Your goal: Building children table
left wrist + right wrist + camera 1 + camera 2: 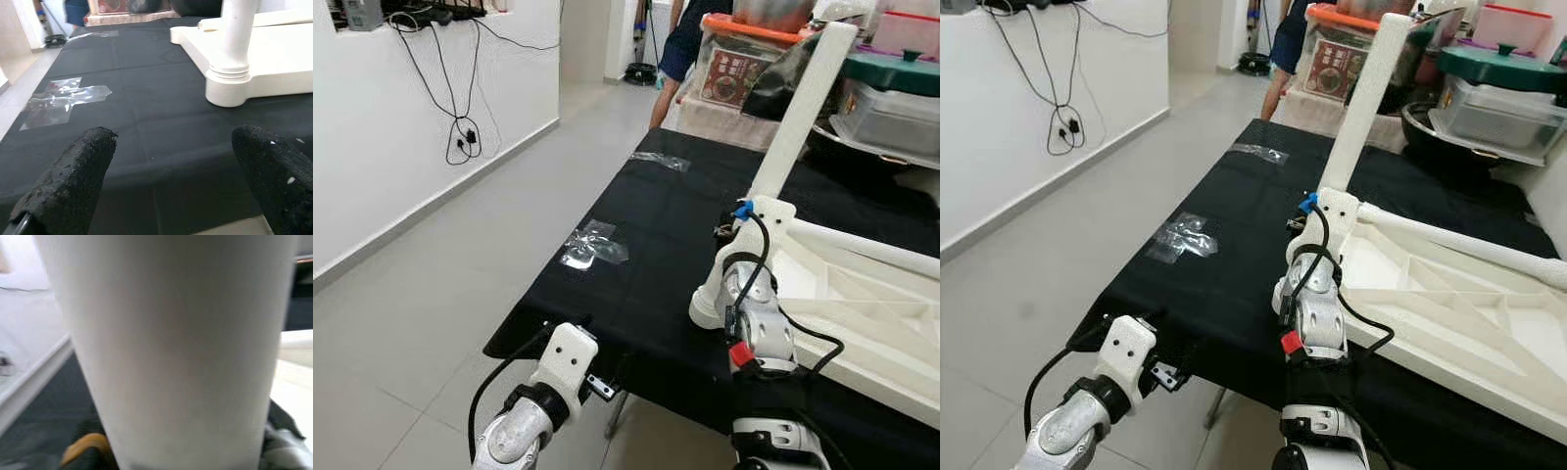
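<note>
Right claw (1317, 220) at upright table leg (1363, 103).

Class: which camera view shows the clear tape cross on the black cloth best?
The left wrist view: the clear tape cross lies large and sharp on the black cloth. Both eye views show it smaller, and the right wrist view faces the white table leg.

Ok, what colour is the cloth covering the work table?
Black cloth, with clear tape patches stuck on it; best in the left eye view.

Table leg (801, 110): smooth matt white plastic. Surface cover (636, 264): matt black cloth. Tape patches (63, 98): glossy clear film. Left gripper (178, 181) fingers (73, 176): rough black, grainy. Floor (431, 294): smooth grey tile.
</note>
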Tool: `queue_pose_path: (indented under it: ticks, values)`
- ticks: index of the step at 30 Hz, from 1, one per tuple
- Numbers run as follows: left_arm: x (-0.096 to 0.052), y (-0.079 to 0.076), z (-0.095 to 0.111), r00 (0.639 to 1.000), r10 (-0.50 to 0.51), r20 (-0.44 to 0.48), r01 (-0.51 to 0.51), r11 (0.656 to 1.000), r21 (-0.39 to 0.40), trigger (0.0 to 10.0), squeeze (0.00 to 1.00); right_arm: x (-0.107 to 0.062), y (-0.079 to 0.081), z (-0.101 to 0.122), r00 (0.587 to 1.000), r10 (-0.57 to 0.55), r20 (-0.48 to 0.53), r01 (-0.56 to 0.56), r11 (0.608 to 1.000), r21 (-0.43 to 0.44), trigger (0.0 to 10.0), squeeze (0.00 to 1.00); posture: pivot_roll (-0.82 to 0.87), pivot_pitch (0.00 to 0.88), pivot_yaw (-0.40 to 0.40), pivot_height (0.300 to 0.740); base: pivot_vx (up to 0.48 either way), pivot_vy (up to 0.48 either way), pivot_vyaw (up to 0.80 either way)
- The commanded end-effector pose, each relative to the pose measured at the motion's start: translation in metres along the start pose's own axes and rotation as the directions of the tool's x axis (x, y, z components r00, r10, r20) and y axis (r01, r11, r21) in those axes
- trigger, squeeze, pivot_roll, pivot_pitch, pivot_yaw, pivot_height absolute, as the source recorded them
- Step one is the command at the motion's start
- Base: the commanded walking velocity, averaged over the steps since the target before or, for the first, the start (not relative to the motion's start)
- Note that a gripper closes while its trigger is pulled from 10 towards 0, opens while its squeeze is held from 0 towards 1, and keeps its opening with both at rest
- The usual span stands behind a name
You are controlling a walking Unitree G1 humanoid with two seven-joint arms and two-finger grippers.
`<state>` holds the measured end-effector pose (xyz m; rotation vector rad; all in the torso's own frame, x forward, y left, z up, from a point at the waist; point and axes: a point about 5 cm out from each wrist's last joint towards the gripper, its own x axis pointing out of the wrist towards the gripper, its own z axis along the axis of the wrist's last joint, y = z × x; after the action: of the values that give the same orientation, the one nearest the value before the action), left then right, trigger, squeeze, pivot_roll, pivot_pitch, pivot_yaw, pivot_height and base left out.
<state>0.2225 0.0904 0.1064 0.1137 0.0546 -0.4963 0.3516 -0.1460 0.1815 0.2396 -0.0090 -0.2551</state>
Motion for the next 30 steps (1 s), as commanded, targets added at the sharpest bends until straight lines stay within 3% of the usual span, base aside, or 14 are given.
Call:
queue_pose_path:
  ticks: [1, 4, 5, 8, 9, 11, 12, 13, 21, 22, 23, 25, 26, 30]
  values:
    - [0.001, -0.002, -0.003, 1.0, -0.007, -0.012, 0.007, 1.0, -0.002, 10.0, 0.0, -0.007, 0.02, -0.011, 0.995, 0.101, -0.002, -0.101, 0.992, 0.078, 10.0, 1.0, 0.11, 0.0, -0.124, 0.74, 0.0, 0.0, 0.0]
    - [0.001, -0.002, -0.003, 1.0, -0.006, -0.012, 0.006, 1.0, -0.003, 10.0, 0.0, -0.003, 0.025, -0.005, 0.979, 0.194, 0.056, -0.198, 0.977, 0.081, 10.0, 0.95, 0.11, 0.0, -0.123, 0.74, 0.0, 0.0, 0.0]
    - [0.001, -0.002, -0.003, 1.0, -0.006, -0.012, 0.006, 1.0, -0.004, 10.0, 0.0, 0.0, 0.03, 0.002, 0.942, 0.318, 0.106, -0.328, 0.94, 0.093, 10.0, 0.0, 0.11, 0.0, -0.122, 0.74, 0.0, 0.0, 0.0]
    - [0.001, -0.002, -0.003, 1.0, -0.007, -0.013, 0.007, 1.0, -0.005, 10.0, 0.0, 0.001, 0.035, 0.004, 0.865, 0.488, 0.119, -0.5, 0.86, 0.1, 10.0, 0.0, 0.1, 0.0, -0.12, 0.74, 0.0, 0.0, 0.0]
    - [0.002, -0.002, -0.004, 1.0, -0.008, -0.013, 0.008, 1.0, -0.006, 10.0, 0.0, -0.001, 0.039, 0.003, 0.75, 0.656, 0.09, -0.662, 0.742, 0.11, 10.0, 0.0, 0.1, 0.0, -0.117, 0.74, 0.0, 0.0, 0.0]
    - [0.002, -0.002, -0.004, 1.0, -0.008, -0.013, 0.008, 1.0, -0.006, 10.0, 0.0, -0.001, 0.039, 0.003, 0.75, 0.656, 0.09, -0.662, 0.742, 0.11, 10.0, 0.0, 0.1, 0.0, -0.117, 0.74, 0.0, 0.0, 0.0]
    - [0.002, -0.001, -0.003, 1.0, -0.009, -0.013, 0.009, 1.0, -0.005, 10.0, 0.0, -0.006, 0.039, 0.003, 0.595, 0.803, 0.029, -0.801, 0.589, 0.11, 10.0, 0.0, 0.11, 0.0, -0.12, 0.74, 0.0, 0.0, 0.0]
    - [0.002, -0.001, -0.003, 1.0, -0.009, -0.013, 0.009, 1.0, -0.005, 10.0, 0.0, -0.006, 0.039, 0.003, 0.595, 0.803, 0.029, -0.801, 0.589, 0.11, 10.0, 0.0, 0.11, 0.0, -0.12, 0.74, 0.0, 0.0, 0.0]
    - [0.003, 0.0, -0.003, 1.0, -0.008, -0.011, 0.008, 1.0, 0.001, 10.0, 0.0, -0.025, 0.037, 0.005, 0.011, 0.983, -0.183, -0.994, 0.031, 0.109, 10.0, 0.0, 0.11, 0.0, -0.118, 0.74, 0.0, 0.0, 0.0]
    - [0.003, 0.0, -0.003, 1.0, -0.008, -0.011, 0.008, 1.0, 0.002, 10.0, 0.0, -0.024, 0.042, 0.004, -0.013, 0.981, -0.195, -0.995, 0.006, 0.097, 10.0, 0.0, 0.11, 0.0, -0.118, 0.74, 0.0, 0.0, 0.0]
    - [0.003, 0.0, -0.003, 1.0, -0.009, -0.012, 0.009, 1.0, 0.002, 10.0, 0.0, -0.022, 0.049, 0.004, -0.029, 0.983, -0.183, -0.995, -0.011, 0.095, 3.8, 0.0, 0.12, 0.0, -0.123, 0.74, 0.0, 0.0, 0.0]
    - [0.003, -0.001, -0.003, 1.0, -0.009, -0.012, 0.009, 1.0, 0.002, 10.0, 0.0, -0.02, 0.054, 0.004, -0.032, 0.984, -0.176, -0.996, -0.016, 0.09, 3.8, 0.0, 0.12, 0.0, -0.124, 0.74, 0.0, 0.0, 0.0]
    - [0.002, -0.001, -0.003, 1.0, -0.007, -0.013, 0.007, 1.0, 0.001, 10.0, 0.0, -0.019, 0.058, 0.004, -0.046, 0.988, -0.15, -0.994, -0.03, 0.108, 0.0, 0.0, 0.12, 0.0, -0.126, 0.74, 0.0, 0.0, 0.0]
    - [0.002, -0.001, -0.003, 1.0, -0.006, -0.013, 0.006, 1.0, -0.001, 10.0, 0.0, -0.013, 0.056, 0.003, 0.019, 0.99, -0.141, -0.994, 0.033, 0.1, 0.0, 0.0, 0.12, 0.0, -0.125, 0.74, 0.0, 0.0, 0.0]
